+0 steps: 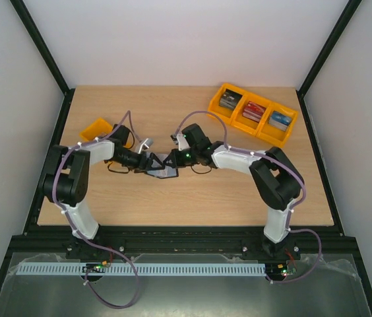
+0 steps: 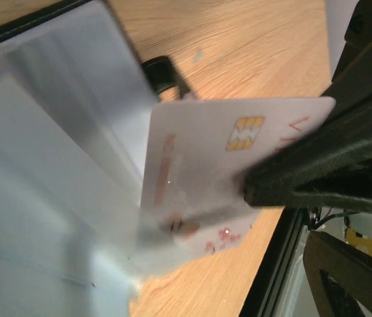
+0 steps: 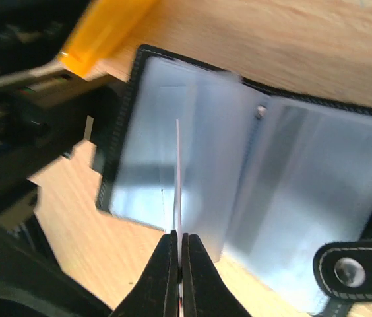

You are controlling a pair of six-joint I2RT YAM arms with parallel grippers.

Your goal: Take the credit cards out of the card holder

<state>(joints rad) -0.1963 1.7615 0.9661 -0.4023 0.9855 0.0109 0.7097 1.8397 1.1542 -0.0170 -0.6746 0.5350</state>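
pale wood surface (image 1: 192, 198) runs from the black rail (image 1: 186, 232) at the near edge up to a white back wall (image 1: 186, 39). nearest to me stand the left arm (image 1: 74, 178) and the right arm (image 1: 275, 181), and both hands meet over the middle of the surface.

the card holder (image 1: 166, 169) lies there opened flat, with its clear pockets (image 3: 192, 152) facing up and the snap tab (image 3: 349, 269) at one end. the right hand (image 3: 178, 246) is clenched on one credit card (image 2: 229, 155), pinching its edge, and the card stands on edge above one page of the holder. in the left wrist view a low corner of this card looks to be under the clear plastic, so i judge it is mostly out but perhaps not fully free. the left hand (image 1: 148, 160) looks released, fingers spread, just beside the holder and grasping nothing.

so the task is in the middle: this card is not yet laid down. the pockets i can see look empty, but i cannot tell this for sure.

count: one holder, one card visible, two hands. farther back there is one small yellow tray (image 1: 97, 129) at the left. far right is one three-part yellow tray (image 1: 242, 124) with three stacks: dark stack (image 1: 229, 100), red stack (image 1: 254, 111), blue stack (image 1: 279, 120).
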